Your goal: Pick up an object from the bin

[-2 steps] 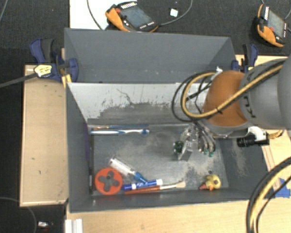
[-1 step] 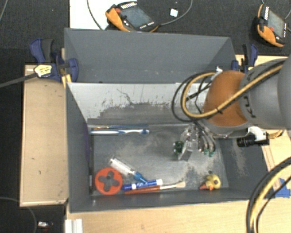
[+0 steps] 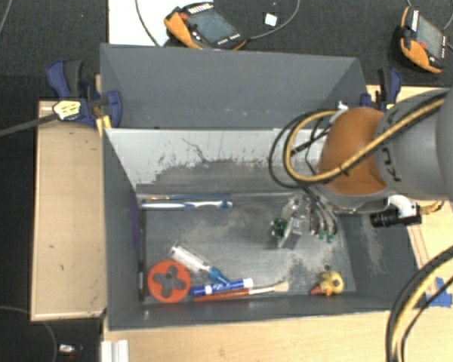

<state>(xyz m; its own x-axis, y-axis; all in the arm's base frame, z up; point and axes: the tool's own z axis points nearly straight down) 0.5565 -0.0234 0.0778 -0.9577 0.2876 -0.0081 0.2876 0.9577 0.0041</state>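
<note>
— Camera view, gripper (image 3: 294, 228): hanging low over bare floor of the grey bin (image 3: 226, 89).
— Wide or narrow?
— Cannot tell (too much dark metal and cable there).
— Closest thing?
— Small yellow toy (image 3: 330, 282), toward the near wall and slightly view-right of it, not touching.
— And beyond?
— Well to its view-left: blue toothbrush (image 3: 185, 202) farther back; nearer the front, orange disc with cross cut-out (image 3: 169, 280), white tube (image 3: 192, 261), blue marker (image 3: 220, 285), thin brush (image 3: 260, 289), clustered together.

Dark carpet floor (image 3: 30, 51) bears a white paper sheet (image 3: 121, 21) and orange handsets (image 3: 204, 27).
</note>
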